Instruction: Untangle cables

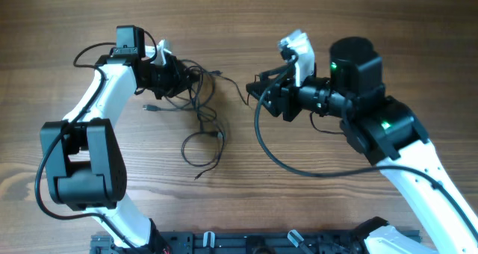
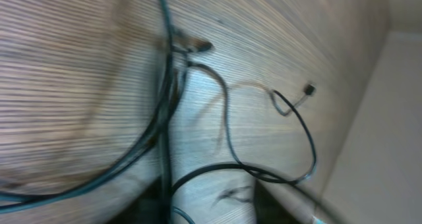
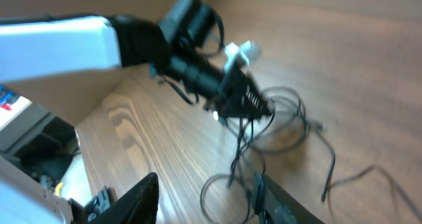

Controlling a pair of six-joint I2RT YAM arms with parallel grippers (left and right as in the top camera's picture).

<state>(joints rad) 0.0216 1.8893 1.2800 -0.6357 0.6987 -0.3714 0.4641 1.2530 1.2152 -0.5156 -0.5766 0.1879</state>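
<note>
Seemingly cables (image 1: 202, 118) against left gripper (image 1: 182, 79)

The left pincer (image 1: 183, 78) and right pincer (image 1: 255, 91) face each other, the right one's fingers parted.

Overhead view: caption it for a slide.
Tangled black cables on a wooden table, left end effector at the tangle, right end effector apart.

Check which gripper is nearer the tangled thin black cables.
Left. The left gripper sits at the upper-left edge of the tangled bunch of thin black cables; the right gripper is off to its right, clear of the bunch.
</note>
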